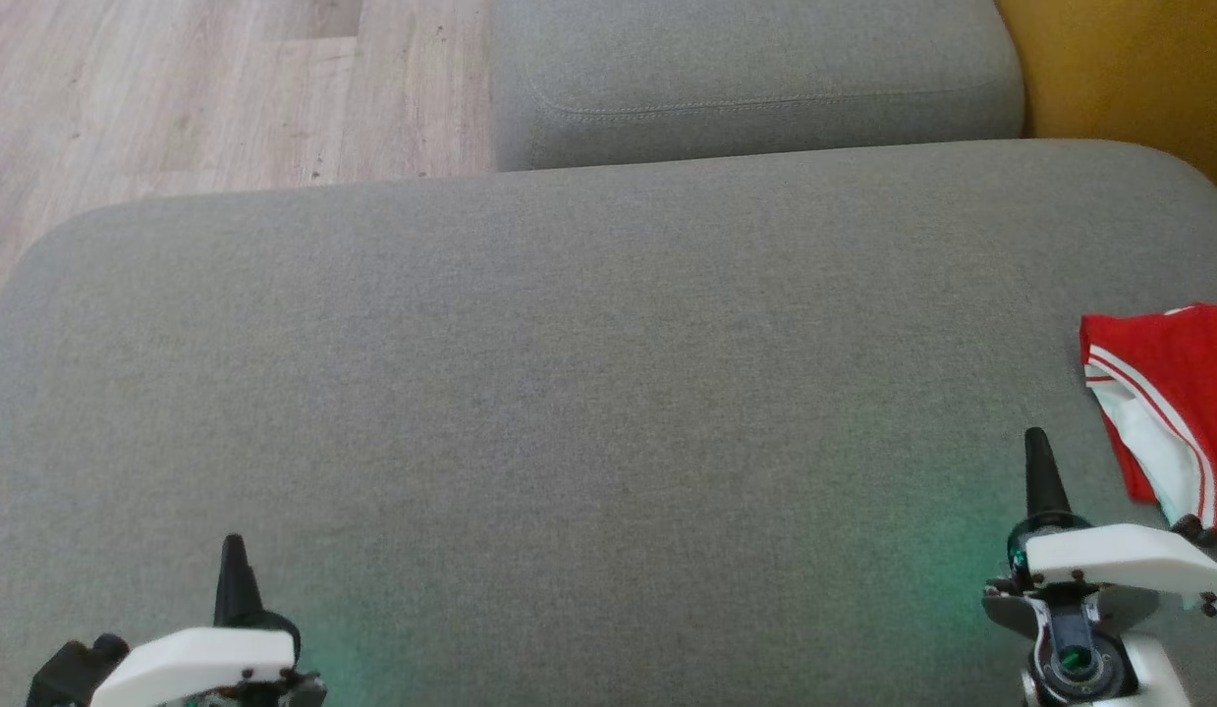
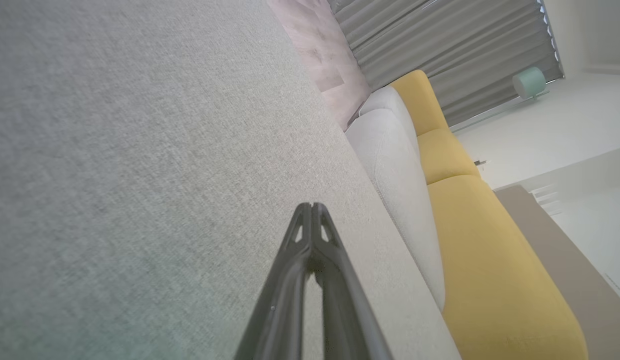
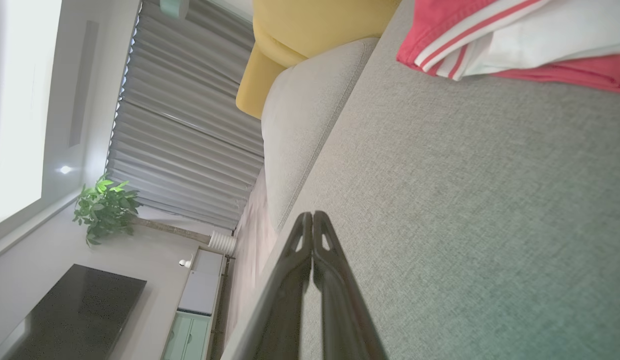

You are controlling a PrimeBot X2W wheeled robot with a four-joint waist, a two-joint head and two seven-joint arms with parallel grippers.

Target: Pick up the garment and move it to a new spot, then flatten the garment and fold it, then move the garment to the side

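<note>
left hand (image 1: 233,542) closed, holding nothing, low left over the wide grey fabric sofa cushion (image 1: 608,373) | right hand (image 1: 1035,437) closed, holding nothing | red cloth garment with white stripes (image 1: 1173,383) lies at the cushion's right edge, near the right hand, not touching

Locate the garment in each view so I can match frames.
Head: garment at the right edge, mid-height, on the grey cushion, just right of the right claw.
Right wrist: top right corner, beyond the closed claw.
Left wrist: cushion, closed left claw, yellow sofa at right.
Shared landmark: the yellow sofa, past the cushion in all three.
</note>
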